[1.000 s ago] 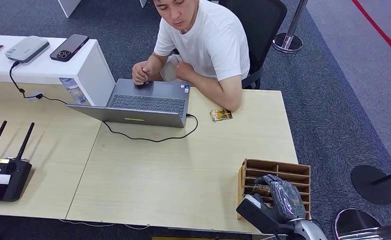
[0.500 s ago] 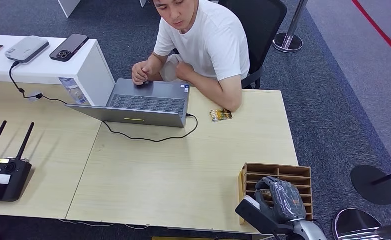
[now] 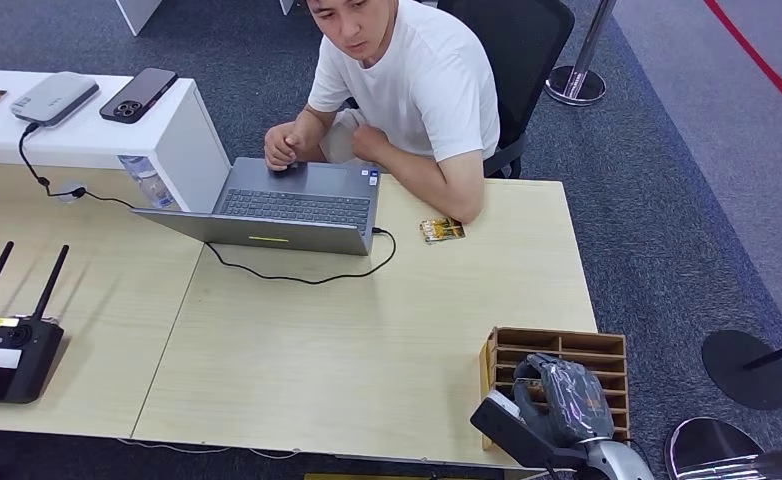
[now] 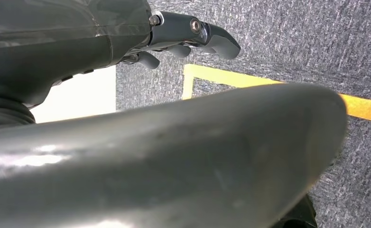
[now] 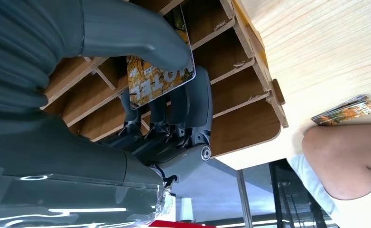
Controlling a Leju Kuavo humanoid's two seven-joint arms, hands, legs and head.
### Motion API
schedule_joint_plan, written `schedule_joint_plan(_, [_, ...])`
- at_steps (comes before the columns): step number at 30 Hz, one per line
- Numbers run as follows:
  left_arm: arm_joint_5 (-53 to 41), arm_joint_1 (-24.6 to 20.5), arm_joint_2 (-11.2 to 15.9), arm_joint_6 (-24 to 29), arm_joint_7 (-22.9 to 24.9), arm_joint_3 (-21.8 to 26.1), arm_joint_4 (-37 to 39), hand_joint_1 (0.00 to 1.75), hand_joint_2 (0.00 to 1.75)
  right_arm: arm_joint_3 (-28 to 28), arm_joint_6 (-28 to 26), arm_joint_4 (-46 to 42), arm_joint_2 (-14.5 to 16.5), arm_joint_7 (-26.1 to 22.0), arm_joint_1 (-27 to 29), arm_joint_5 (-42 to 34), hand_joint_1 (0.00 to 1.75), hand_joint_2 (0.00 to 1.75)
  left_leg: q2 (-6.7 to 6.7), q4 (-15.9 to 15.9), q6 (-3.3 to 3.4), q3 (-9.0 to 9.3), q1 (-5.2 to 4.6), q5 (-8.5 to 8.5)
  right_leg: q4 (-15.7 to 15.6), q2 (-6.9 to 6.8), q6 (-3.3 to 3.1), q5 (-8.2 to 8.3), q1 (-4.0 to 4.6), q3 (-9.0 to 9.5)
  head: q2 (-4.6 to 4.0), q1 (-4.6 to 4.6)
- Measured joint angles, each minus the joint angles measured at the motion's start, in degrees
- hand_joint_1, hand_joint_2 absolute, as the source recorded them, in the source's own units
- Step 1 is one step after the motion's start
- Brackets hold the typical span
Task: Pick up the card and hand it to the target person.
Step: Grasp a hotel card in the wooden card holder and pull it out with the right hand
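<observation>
Sitting at the far left of the desk [image 3: 367, 350], a black remote controller raises two antennas, and behind it a white counter [image 3: 97, 135] carries a phone [image 3: 138, 94] and a grey box [image 3: 54, 97]. Further right a grey laptop [image 3: 287, 205] lies open in front of a seated person [image 3: 407, 90] in a white shirt, whose forearm rests on the desk with a small stack of cards [image 3: 441, 230] just beside the elbow. At the near right corner stands a wooden slotted rack [image 3: 557, 350], and the right hand [image 3: 562, 400] reaches into it. Seen from the right wrist, that hand pinches the card [image 5: 162, 71] between its thick thumb [image 5: 141, 33] and dark fingers [image 5: 193, 104]; the card, printed in orange and yellow, sits partly within a compartment of the rack. The left hand [image 4: 183, 40] hangs over grey carpet with yellow floor tape, its fingers loosely curved and holding nothing.
</observation>
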Motion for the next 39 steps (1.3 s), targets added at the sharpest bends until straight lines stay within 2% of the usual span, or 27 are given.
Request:
schedule_joint_plan(2, [0.01,0.00,-0.01,0.01,-0.03,0.00,0.00,0.00,0.00,-0.01,0.00,0.00,0.01,-0.01,-0.02,0.07,1.54,1.75,0.00,0.00,0.00,0.00,0.00,0.00,0.00,0.00,0.00,0.00,0.00,0.00,0.00,0.00])
schedule_joint_plan(4, [0.01,0.00,-0.02,0.08,-0.17,0.00,0.00,0.00,0.00,-0.02,-0.01,0.00,0.02,-0.04,-0.06,0.11,1.57,1.75,0.00,0.00,0.00,0.00,0.00,0.00,0.00,0.00,0.00,0.00,0.00,0.00,0.00,0.00])
schedule_joint_plan(39, [-0.15,0.00,-0.03,0.19,-2.09,-0.02,0.00,0.00,0.00,0.01,-0.23,0.00,0.02,-1.42,-0.47,0.10,1.57,1.75,0.00,0.00,0.00,0.00,0.00,0.00,0.00,0.00,0.00,0.00,0.00,0.01,0.00,0.00])
